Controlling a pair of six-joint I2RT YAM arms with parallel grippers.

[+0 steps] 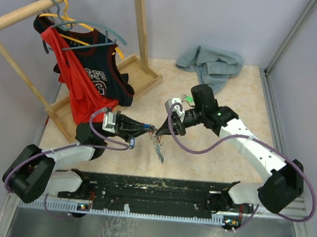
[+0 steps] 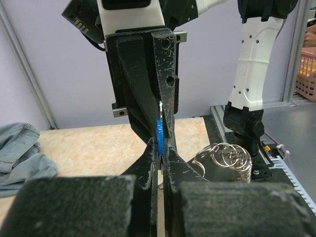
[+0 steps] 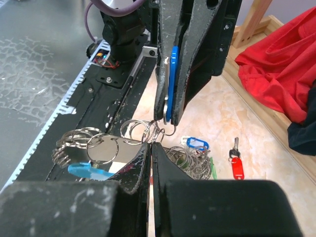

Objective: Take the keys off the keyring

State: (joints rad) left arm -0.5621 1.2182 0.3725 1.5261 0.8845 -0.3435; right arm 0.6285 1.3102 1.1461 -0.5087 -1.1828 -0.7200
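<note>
The keyring (image 3: 143, 132) is a bunch of silvery loops hanging between my two grippers, which meet tip to tip above the table. My left gripper (image 2: 160, 150) is shut on a blue tag (image 2: 159, 138), also clear in the right wrist view as the blue tag (image 3: 170, 84). My right gripper (image 3: 151, 145) is shut on the loops where they bunch at its tips. More rings (image 2: 227, 155) dangle to the side, with a light blue tag (image 3: 91, 170) among them. From above, the chain of rings (image 1: 158, 147) hangs below both grippers. Keys with a blue tag (image 3: 195, 143) and a red tag (image 3: 237, 165) lie loose on the table.
A wooden clothes rack (image 1: 138, 33) with red and dark jerseys (image 1: 89, 85) stands at the back left. A grey-blue cloth (image 1: 210, 62) lies at the back. The black base rail (image 1: 152, 187) runs along the near edge. A pink basket (image 2: 306, 74) sits beyond the table.
</note>
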